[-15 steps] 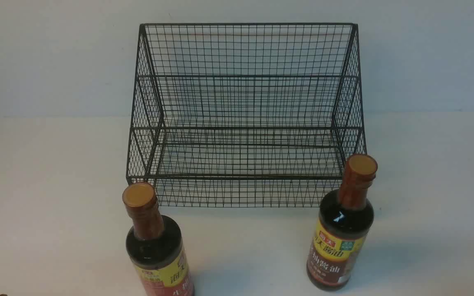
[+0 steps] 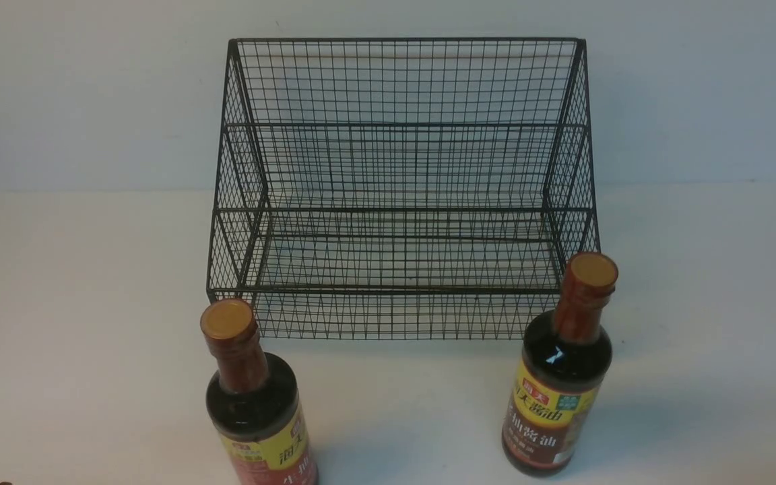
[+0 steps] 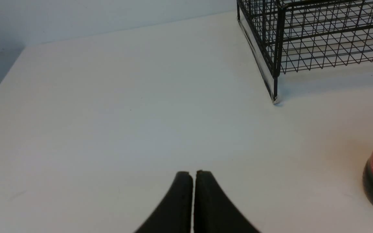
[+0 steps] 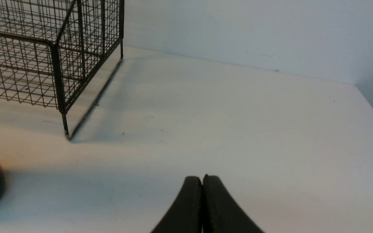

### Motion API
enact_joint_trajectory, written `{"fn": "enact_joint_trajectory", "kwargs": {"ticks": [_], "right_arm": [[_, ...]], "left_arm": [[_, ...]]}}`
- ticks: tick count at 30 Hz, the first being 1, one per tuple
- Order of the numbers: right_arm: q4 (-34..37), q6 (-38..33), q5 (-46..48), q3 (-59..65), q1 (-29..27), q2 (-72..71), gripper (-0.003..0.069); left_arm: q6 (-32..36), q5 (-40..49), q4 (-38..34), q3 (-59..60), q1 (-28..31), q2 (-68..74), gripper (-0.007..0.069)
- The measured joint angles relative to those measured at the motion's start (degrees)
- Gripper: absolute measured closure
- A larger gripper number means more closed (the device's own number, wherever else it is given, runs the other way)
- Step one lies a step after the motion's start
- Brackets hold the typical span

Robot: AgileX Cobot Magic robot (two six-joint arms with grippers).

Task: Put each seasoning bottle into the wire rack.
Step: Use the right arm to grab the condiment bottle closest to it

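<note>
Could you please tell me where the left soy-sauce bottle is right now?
In the front view, the left bottle stands upright on the table, just in front of the rack's left end.

Two bottles, left (image 2: 251, 404) and right (image 2: 558, 384), stand before the wire rack (image 2: 401, 290), partly blocking its front corners. Wide gap between them; front approach unobstructed there. Mesh sides and back wall off the rack; top open. Bare bench (image 2: 85, 303) flanks both sides.
</note>
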Motion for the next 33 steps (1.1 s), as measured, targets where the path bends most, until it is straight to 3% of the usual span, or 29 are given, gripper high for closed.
{"fn": "enact_joint_trajectory", "kwargs": {"ticks": [20,23,29,33], "right_arm": [[0.8,0.6,-0.2,0.0,0.0,0.0,0.0673],[8.3,5.0,-2.5,0.3,0.0,0.0,0.0673],[38.3,19.1,-7.6,0.6,0.0,0.0,0.0673],[46.7,20.8,-7.7,0.6,0.0,0.0,0.0673]], "left_arm": [[0.0,0.0,0.0,0.0,0.0,0.0,0.0629],[0.0,0.0,0.0,0.0,0.0,0.0,0.0629],[0.0,0.0,0.0,0.0,0.0,0.0,0.0629],[0.0,0.0,0.0,0.0,0.0,0.0,0.0629]]}}
